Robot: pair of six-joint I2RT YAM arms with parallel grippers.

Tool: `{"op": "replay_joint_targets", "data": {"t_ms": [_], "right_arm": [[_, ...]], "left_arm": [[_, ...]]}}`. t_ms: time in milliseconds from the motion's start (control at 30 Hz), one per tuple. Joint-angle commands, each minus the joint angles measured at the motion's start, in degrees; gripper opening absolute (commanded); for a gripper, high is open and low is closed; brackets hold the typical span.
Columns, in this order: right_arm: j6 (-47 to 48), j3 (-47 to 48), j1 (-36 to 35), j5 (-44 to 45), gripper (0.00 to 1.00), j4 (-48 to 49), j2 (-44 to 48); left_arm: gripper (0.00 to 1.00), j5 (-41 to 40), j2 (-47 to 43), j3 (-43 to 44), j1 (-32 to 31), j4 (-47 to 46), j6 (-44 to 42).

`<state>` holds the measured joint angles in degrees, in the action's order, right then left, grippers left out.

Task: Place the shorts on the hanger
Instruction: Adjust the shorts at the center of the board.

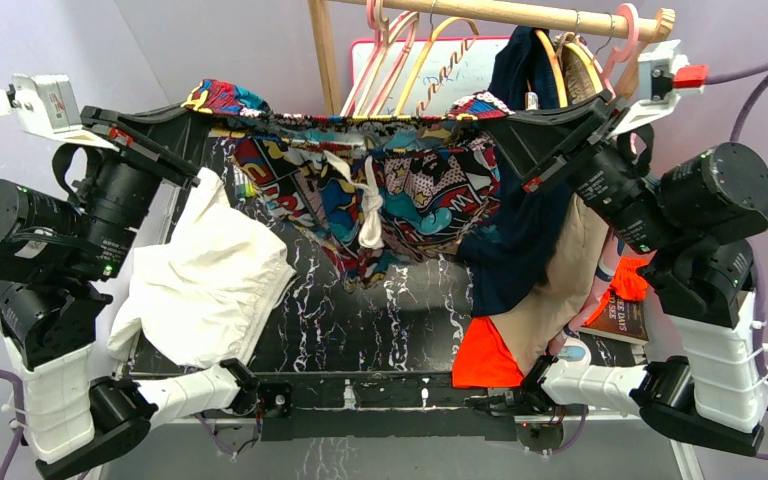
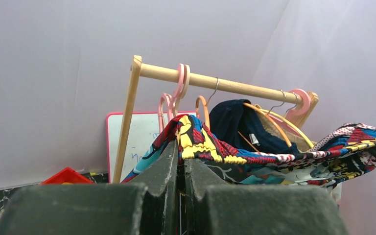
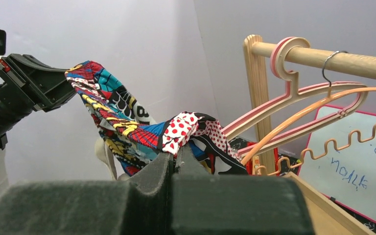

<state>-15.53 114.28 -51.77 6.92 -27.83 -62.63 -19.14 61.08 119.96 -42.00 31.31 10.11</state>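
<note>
While the shorts [image 1: 390,190] are pinched at the waistband by the left end effector [image 2: 181,147] and the right end effector [image 3: 176,155], they are held stretched between them. The hanger [image 3: 298,116] is hung just beyond the right one.

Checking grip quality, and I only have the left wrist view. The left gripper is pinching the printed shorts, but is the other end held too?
Observer: Yes. The right gripper is shut on the opposite waistband corner, so the shorts hang stretched between it and the left gripper.
Operator: Is the hanger ready?
Observer: The hanger hangs by its hook on the wooden rail. Its zigzag bar is bare where it shows.
Operator: Anything dangling?
Observer: The white drawstring hangs down from mid-waistband.
</note>
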Motion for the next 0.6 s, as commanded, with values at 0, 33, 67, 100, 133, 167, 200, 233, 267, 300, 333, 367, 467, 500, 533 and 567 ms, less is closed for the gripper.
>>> {"op": "replay_joint_targets", "data": {"t_ms": [0,33,67,100,133,167,200,233,267,300,333,367,467,500,533,567], "right_arm": [[0.25,-0.69,0.36,-0.34,0.0,3.49,1.12],[0.34,-3.1,0.35,0.61,0.0,3.79,1.9],[0.35,-5.88,0.35,1.46,0.0,4.38,3.21],[0.45,-8.94,0.35,2.31,0.0,5.15,4.25],[0.54,-12.44,0.37,3.3,0.0,5.86,5.33],[0.79,-17.04,0.4,4.34,0.0,6.71,6.42],[1.15,-21.12,0.4,5.64,0.0,7.45,7.57],[1.42,-25.16,0.36,7.11,0.0,8.17,8.61],[1.53,-29.27,0.37,8.8,0.0,8.82,9.52],[1.41,-33.71,0.35,10.2,0.0,9.58,10.39],[1.12,-37.53,0.35,11.58,0.0,10.1,11.07],[0.34,-41.78,0.42,12.57,0.0,10.56,11.65],[-3.58,-53.01,0.37,14.9,0.0,13.04,13.39],[-4.55,-56.16,0.35,15.25,0.0,14.16,13.95],[-5.45,-58.77,0.35,15.58,0.0,15.15,14.35],[-6.21,-60.78,0.35,15.99,0.0,15.8,14.52]], "left_arm": [[0.0,0.21,-3.91,-5.32,0.52,-6.14,-0.38],[0.0,-0.52,-4.9,-7.71,0.57,-6.31,-0.21],[0.0,-1.29,-5.98,-10.22,0.52,-6.42,-0.04],[0.0,-1.6,-7.03,-13.27,0.54,-6.58,-0.05],[0.0,-1.79,-8.63,-16.57,0.54,-6.69,-0.08],[0.0,-2.04,-9.8,-19.84,0.56,-6.58,0.05],[0.0,-2.24,-10.87,-23.45,0.54,-6.39,0.46],[0.0,-2.55,-12.12,-27.05,0.56,-6.17,1.1],[0.0,-2.96,-13.37,-31.33,0.52,-6.03,1.85],[0.0,-3.47,-14.41,-35.55,0.53,-5.86,3.02],[0.0,-3.87,-15.52,-39.77,0.52,-5.75,4.42],[0.0,-4.01,-16.49,-43.99,0.58,-5.81,5.6],[0.0,-5.45,-18.42,-55.41,0.57,-5.82,9.36],[0.0,-6.15,-18.78,-59.24,0.52,-5.54,10.64],[0.0,-6.71,-19.0,-61.79,0.53,-5.44,11.73],[0.0,-7.08,-19.14,-63.6,0.54,-5.29,12.48]]}}
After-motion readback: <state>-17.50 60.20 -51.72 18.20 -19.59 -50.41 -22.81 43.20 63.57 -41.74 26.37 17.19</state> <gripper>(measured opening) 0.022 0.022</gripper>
